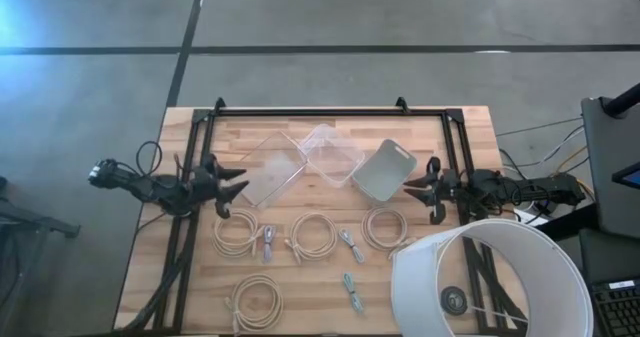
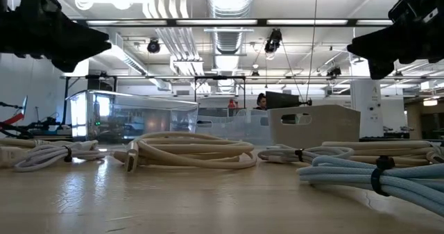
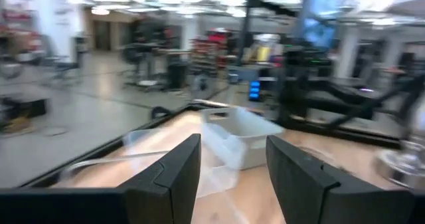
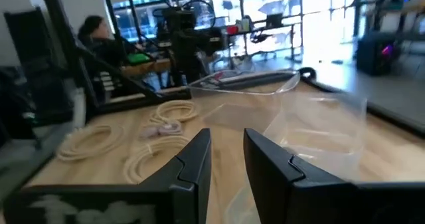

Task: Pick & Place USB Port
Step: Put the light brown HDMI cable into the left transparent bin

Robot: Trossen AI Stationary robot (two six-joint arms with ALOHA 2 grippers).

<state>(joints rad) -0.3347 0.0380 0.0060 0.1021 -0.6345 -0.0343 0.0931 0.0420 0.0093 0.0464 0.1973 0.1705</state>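
Several coiled USB cables lie flat on the wooden table: cream coils, and small pale blue bundles. Behind them stand two clear bins and a grey-white bin. My left gripper hovers level at the table's left edge, open, pointing toward the bins, with nothing between its fingers. At the right edge my right gripper also hovers level, with a narrower gap between its fingers and nothing in it.
A large white round shade stands over the table's near right corner. A black frame runs along the far edge and both sides. In the low view a cream coil and a blue bundle lie nearest. A person sits beyond the table.
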